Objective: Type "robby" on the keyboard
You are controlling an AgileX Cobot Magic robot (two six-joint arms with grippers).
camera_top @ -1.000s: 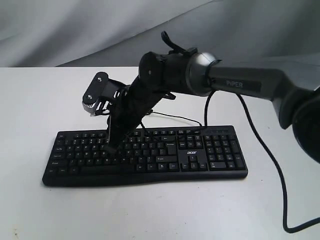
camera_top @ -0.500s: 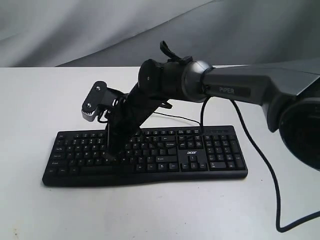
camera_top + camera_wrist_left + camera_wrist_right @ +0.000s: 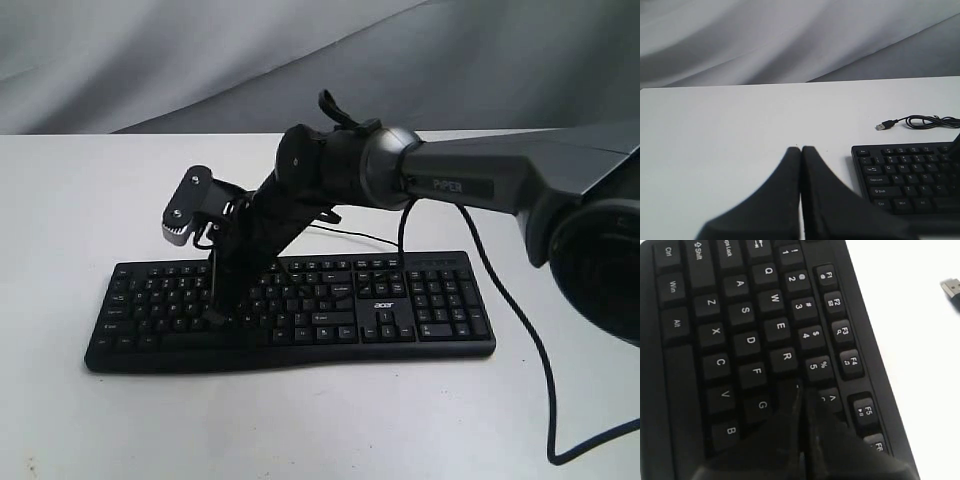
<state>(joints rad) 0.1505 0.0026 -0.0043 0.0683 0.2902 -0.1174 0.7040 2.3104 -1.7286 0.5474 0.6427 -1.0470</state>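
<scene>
Keystroke in hand: the right gripper (image 3: 800, 390), its fingers pressed together into a single point, reaches down to the keyboard (image 3: 330, 322) just beside the R key (image 3: 786, 356); which letter of "robby" it is on cannot be told. The next move likely calls for lifting clear and shifting to the following letter. The left gripper (image 3: 801, 150), also pressed together, hangs over the table (image 3: 740, 120) off the keyboard's Esc corner. Count: one keyboard, one cable (image 3: 912, 118), two grippers.
</scene>
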